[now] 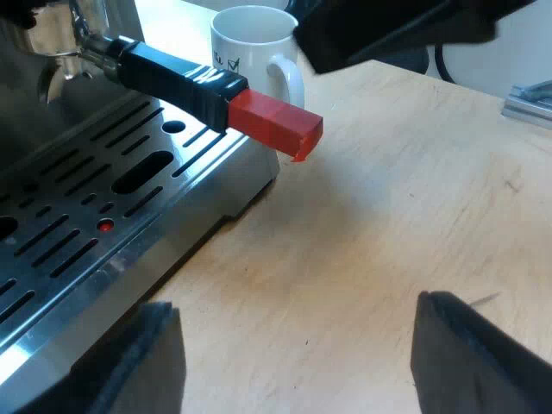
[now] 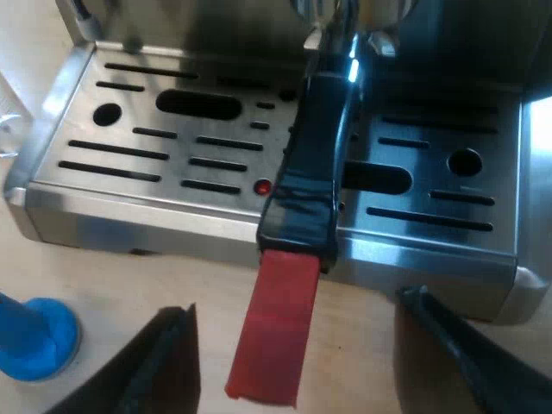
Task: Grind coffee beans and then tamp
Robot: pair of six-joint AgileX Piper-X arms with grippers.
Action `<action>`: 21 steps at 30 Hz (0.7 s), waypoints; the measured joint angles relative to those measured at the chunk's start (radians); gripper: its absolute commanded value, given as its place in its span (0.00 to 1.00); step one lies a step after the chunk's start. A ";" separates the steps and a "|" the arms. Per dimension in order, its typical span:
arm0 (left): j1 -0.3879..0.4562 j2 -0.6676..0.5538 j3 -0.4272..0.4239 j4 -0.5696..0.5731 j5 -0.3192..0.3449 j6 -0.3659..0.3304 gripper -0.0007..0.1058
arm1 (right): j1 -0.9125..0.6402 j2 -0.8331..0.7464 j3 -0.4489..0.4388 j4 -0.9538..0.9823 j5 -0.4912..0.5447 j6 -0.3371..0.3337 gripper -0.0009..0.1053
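Metal holder with black handle (image 2: 315,155) and red end (image 2: 276,345) sitting locked into front of stainless-steel espresso machine (image 2: 172,147), handle jutting out over slotted drip tray (image 1: 86,198). Right gripper (image 2: 297,302) hovering, fingers spread wide either side of red end, clamping nothing. Left gripper (image 1: 297,302) likewise gaping, empty, facing pale wooden table (image 1: 388,216). Round-based blue tamper (image 2: 30,336) standing near tray corner. White ceramic mug (image 1: 254,47) standing beyond handle. Judging holder rigid and head-heavy, handle smooth, maybe slippery. Gripping black section squarely, close to red end, looking safest.
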 measured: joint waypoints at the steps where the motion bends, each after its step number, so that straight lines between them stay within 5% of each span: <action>1: 0.000 0.000 0.000 0.000 0.000 0.000 0.56 | -0.008 0.023 -0.021 0.014 -0.008 0.000 0.50; 12: 0.000 0.000 0.000 0.000 0.000 0.000 0.56 | -0.104 0.150 -0.075 0.025 -0.142 0.066 0.50; 21: 0.000 0.000 0.000 0.000 0.000 0.000 0.56 | -0.123 0.224 -0.075 0.015 -0.156 0.066 0.50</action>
